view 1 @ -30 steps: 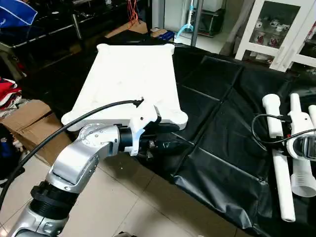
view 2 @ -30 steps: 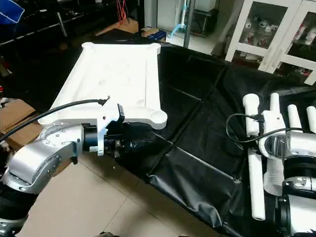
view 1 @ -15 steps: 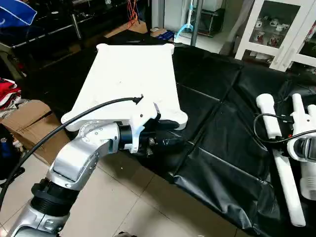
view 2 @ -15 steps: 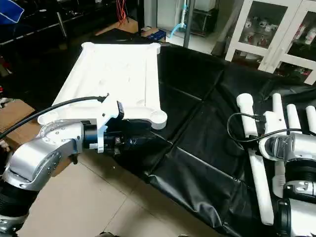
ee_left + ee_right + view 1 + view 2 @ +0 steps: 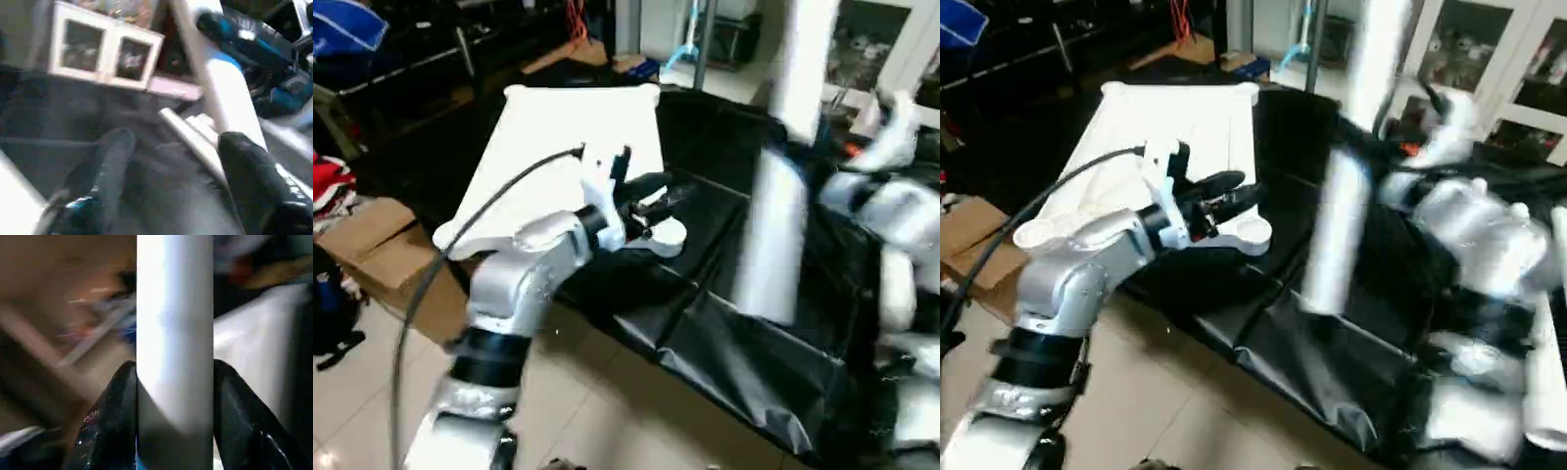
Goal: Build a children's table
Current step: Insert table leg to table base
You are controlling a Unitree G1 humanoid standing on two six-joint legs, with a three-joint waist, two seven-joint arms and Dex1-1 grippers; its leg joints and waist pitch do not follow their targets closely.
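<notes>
The right gripper [image 5: 173, 377] pinches a long white leg [image 5: 781, 186] between its two black fingers [image 5: 115, 416], one pressed against each side of the tube, and holds it upright above the black sheet [image 5: 724, 294], to the right of the table top [image 5: 563, 147]. The white table top lies flat on the left part of the sheet, one round corner socket [image 5: 1246, 233] at its near right corner. The left gripper [image 5: 651, 191] hangs just over that corner, its fingers [image 5: 110, 161] spread apart with nothing between them. More white legs [image 5: 188, 132] lie on the sheet farther right. A white glass-door cabinet [image 5: 105, 54] stands behind.
</notes>
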